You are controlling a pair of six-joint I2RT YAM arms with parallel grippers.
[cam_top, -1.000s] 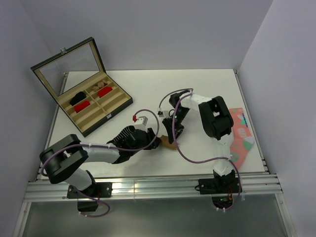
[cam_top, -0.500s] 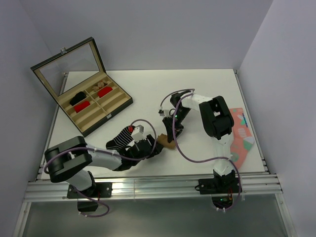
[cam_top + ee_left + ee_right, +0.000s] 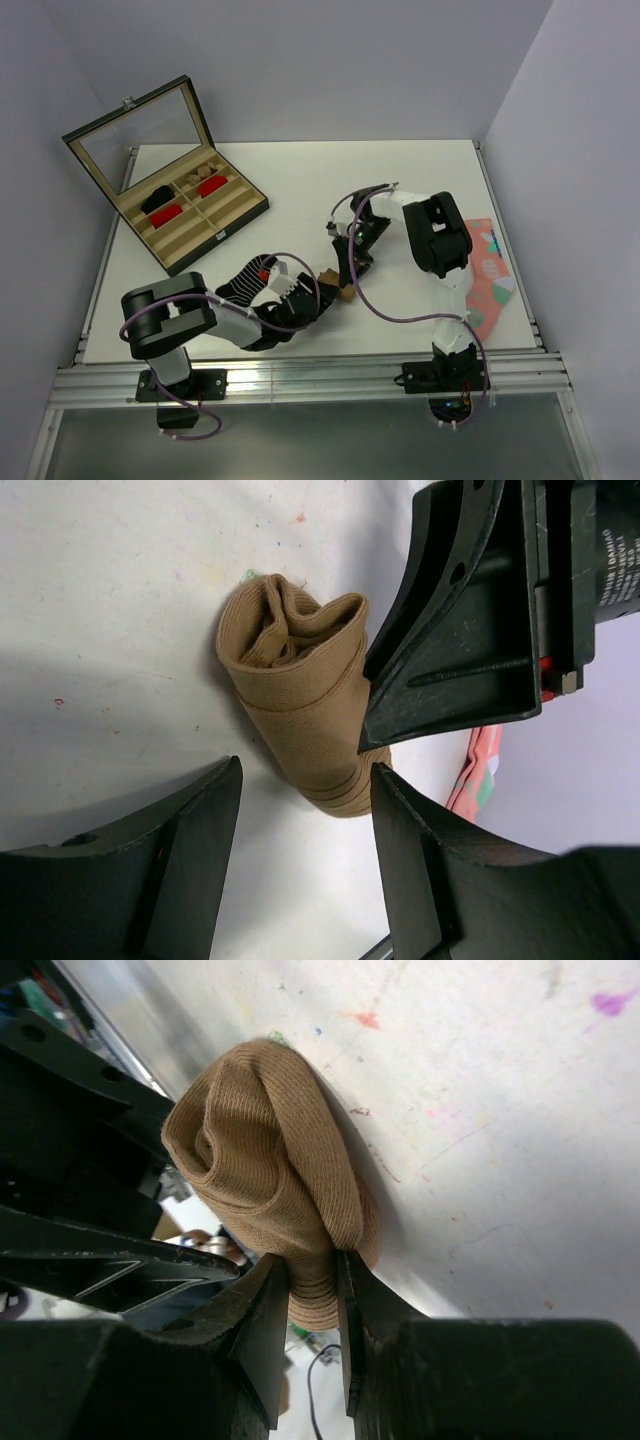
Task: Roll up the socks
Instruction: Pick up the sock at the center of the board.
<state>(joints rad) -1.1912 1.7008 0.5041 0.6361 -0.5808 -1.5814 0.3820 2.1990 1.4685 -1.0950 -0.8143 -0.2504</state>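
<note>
At the left of the table (image 3: 300, 180) stands an open box (image 3: 216, 243) with its glass lid (image 3: 140, 130) raised. Its compartments hold one black bundle (image 3: 155, 200), two red bundles (image 3: 168, 213) and some pale items (image 3: 205, 165) too small to make out. Right of the box, the black sock with thin white stripes (image 3: 243, 281) lies on the table beside the left arm near its wrist. The left gripper (image 3: 305, 785) has its jaws spread wide, with the lower end of the tan sock (image 3: 295, 700) at their mouth. I cannot tell whether either finger touches it. That sock is a loose roll lying on the table between the two grippers. The right gripper (image 3: 310, 1270) has its jaws nearly closed, pinching the edge of the roll. White lettering on its body reads sideways in the left wrist view, and only "DAMIAO" can be made out. One coral-pink patterned sock (image 3: 490, 280) lies at the table's right edge.
</note>
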